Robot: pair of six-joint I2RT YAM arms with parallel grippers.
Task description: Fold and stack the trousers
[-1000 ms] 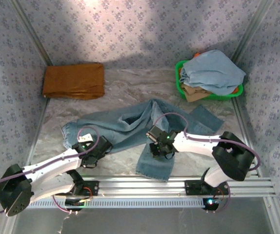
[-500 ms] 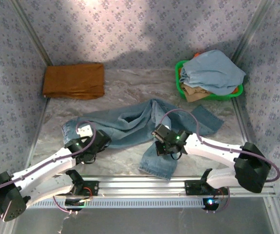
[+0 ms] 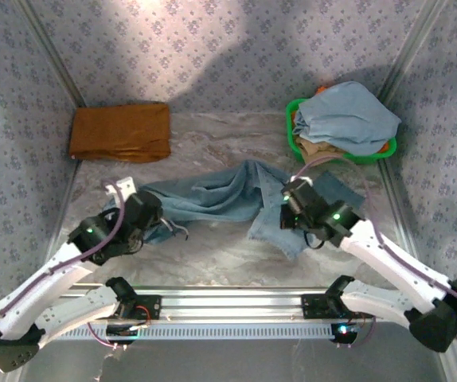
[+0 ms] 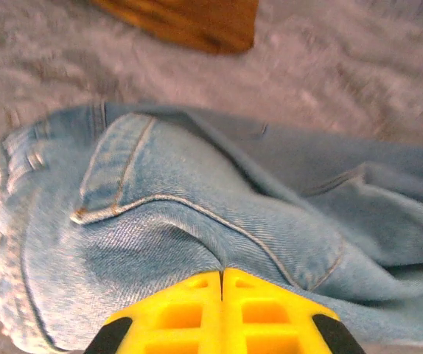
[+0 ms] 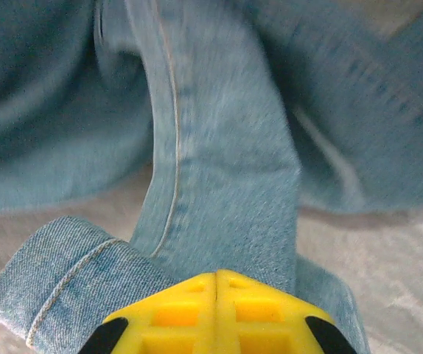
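The jeans (image 3: 212, 199) lie bunched just in front and left of the green basket (image 3: 294, 134). The left gripper (image 4: 221, 279) pinches their waist end, farthest from the basket. The right gripper (image 5: 217, 279) pinches a leg nearer it.

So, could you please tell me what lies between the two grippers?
The trousers lie between the left gripper and the right gripper, as the top external view shows.

The grey table (image 3: 212, 267) has the jeans (image 3: 212, 197) lying across its middle; a folded brown cloth (image 3: 120, 132) lies at the far left; a green basket (image 3: 294, 126) sits at the far right.
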